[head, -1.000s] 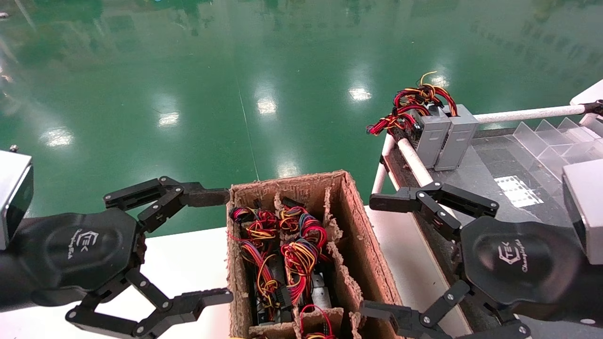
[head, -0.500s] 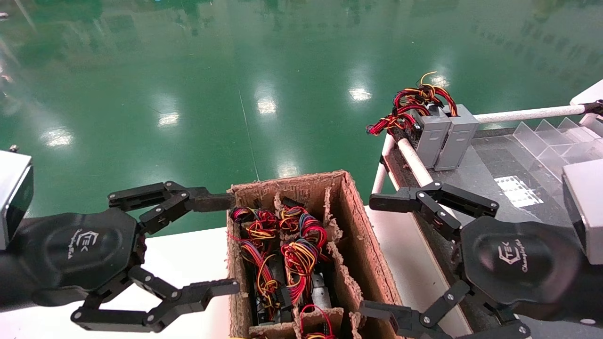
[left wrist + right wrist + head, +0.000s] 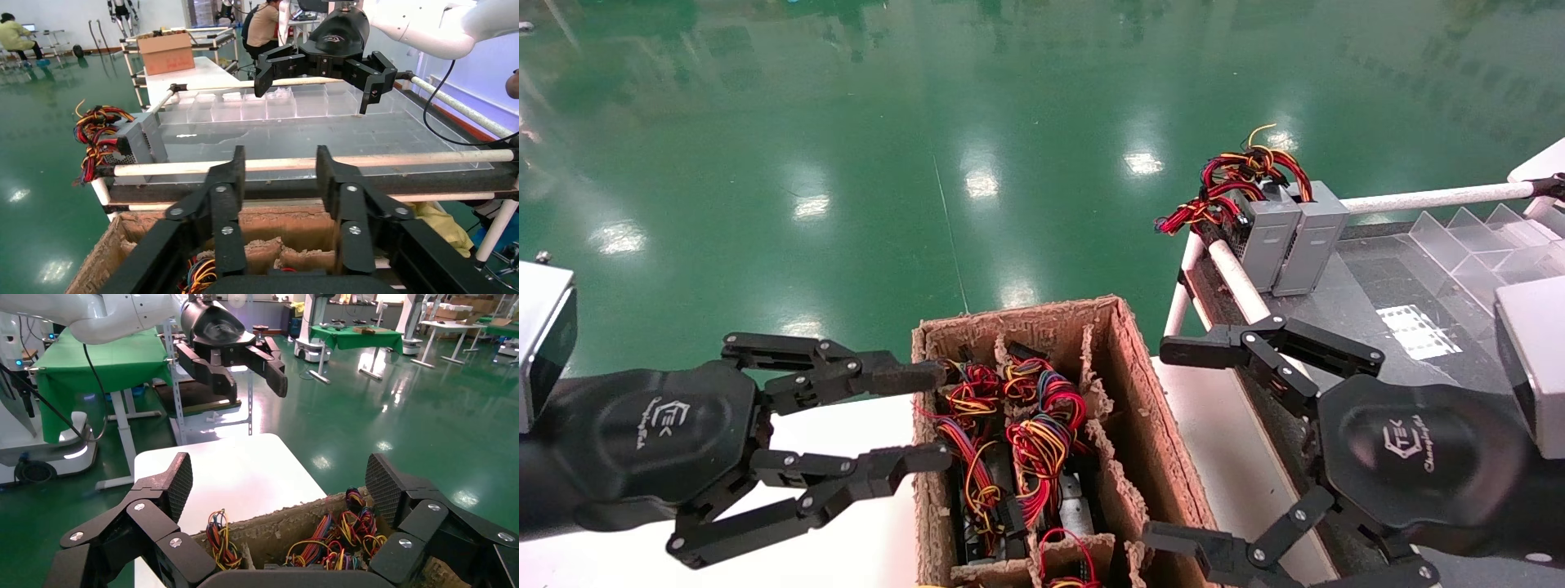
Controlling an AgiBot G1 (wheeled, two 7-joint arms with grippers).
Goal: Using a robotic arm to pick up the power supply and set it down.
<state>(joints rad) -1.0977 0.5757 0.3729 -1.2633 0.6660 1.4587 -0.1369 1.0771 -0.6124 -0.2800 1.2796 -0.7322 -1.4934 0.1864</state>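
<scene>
Narrowing since a second ago, left gripper (image 3: 936, 416) remains partly open at box (image 3: 1136, 384) left rim; power supply (image 3: 1042, 457) ungrasped inside; right gripper (image 3: 1173, 445) wide open beside box.

Left hand (image 3: 923, 416) palm: white logo with letters "TEK", script line beside it too small to read.
Right hand (image 3: 1173, 445) palm: the same white "TEK" logo.

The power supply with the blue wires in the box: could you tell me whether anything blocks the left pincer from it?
Nothing solid: the left pincer hangs at the cardboard box wall, the power supply inward, red-yellow wires between.
</scene>
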